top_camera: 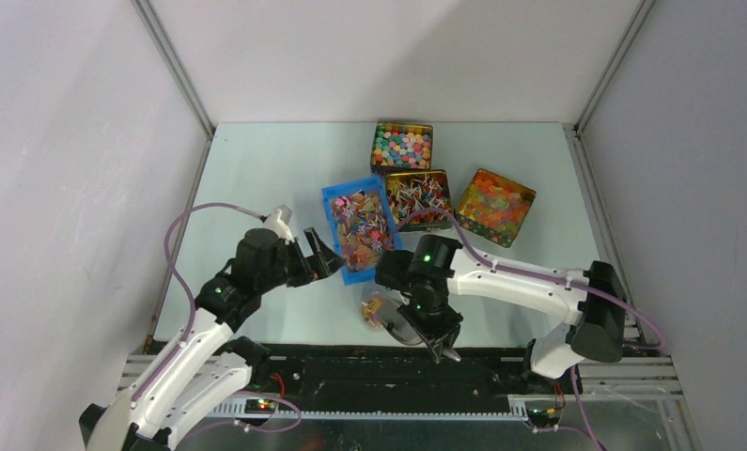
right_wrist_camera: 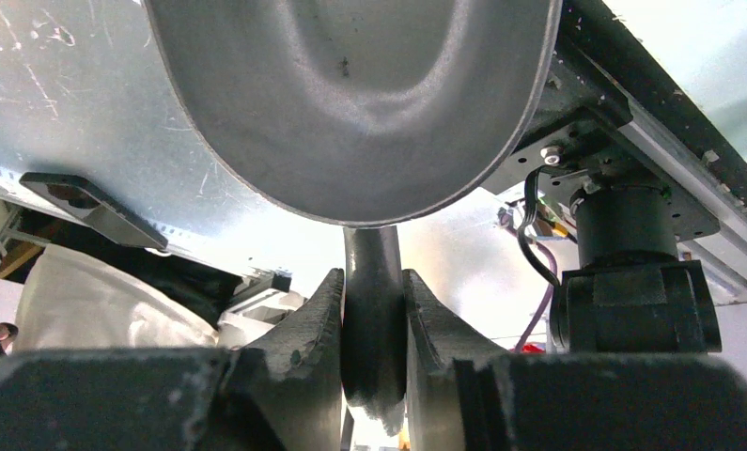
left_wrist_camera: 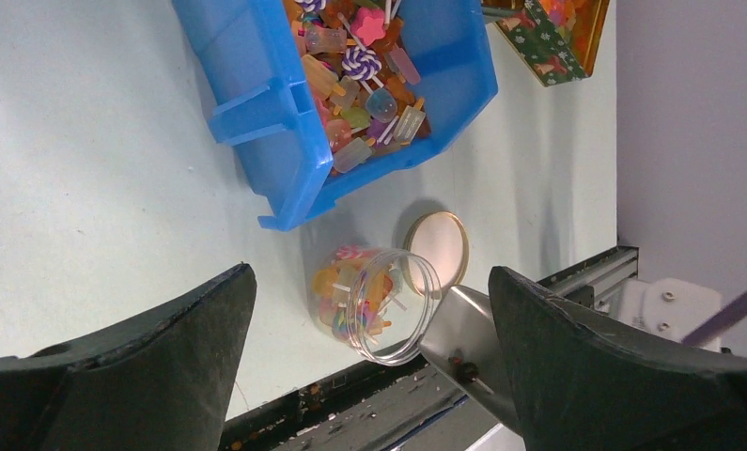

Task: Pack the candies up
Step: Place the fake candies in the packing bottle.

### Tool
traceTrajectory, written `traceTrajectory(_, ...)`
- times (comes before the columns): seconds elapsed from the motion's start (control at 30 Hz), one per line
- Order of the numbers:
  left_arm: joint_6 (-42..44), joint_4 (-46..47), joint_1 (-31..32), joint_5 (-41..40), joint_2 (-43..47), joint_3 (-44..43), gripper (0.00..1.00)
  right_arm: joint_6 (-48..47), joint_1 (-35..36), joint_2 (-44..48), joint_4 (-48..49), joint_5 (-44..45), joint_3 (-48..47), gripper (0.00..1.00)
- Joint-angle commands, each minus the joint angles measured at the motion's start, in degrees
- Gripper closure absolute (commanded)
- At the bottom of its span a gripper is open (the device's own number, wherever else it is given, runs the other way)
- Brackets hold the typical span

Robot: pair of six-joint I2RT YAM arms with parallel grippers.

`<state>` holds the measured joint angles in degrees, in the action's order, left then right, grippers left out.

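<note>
White walls stand around a pale green tabletop (top_camera: 256, 188). Near its middle sits a blue bin (left_wrist_camera: 256, 94) full of candies (left_wrist_camera: 360, 66) in orange, pink, purple and white, some on little sticks. Close to the near edge a clear jar (left_wrist_camera: 388, 355) stands upright with a few of the same candies inside, and its round lid (left_wrist_camera: 442, 246) lies flat just beside it. Three tins sit toward the far edge: the far tin (top_camera: 375, 146) holds round pastel balls, the middle tin (top_camera: 424, 225) holds thin wrapped sweets, and the right tin (top_camera: 482, 232) holds shiny orange and yellow jelly pieces. By the jar's mouth, the right end effector (right_wrist_camera: 373, 291) pinches the handle of a metal scoop (right_wrist_camera: 350, 103). Beside the bin, the left end effector (left_wrist_camera: 369, 277) is spread wide and holds nothing.
</note>
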<state>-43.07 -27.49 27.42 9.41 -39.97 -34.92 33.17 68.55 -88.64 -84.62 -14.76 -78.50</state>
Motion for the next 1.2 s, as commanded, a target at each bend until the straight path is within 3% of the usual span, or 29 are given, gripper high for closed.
traceTrajectory(0.0,-0.26,1.65,0.35,0.87,0.95,0.06,0.00,-1.55,0.20,-1.89,-0.74,-0.96,-0.37,1.00)
traceTrajectory(0.73,-1.51,1.01,0.35,0.52,4.89,3.09,0.00,-2.67,1.13,-7.85,-7.32,4.23,-6.50,1.00)
traceTrajectory(1.17,-0.97,-0.23,0.35,1.17,5.56,3.41,0.00,-2.79,-0.91,-6.98,-6.52,-4.21,-8.24,1.00)
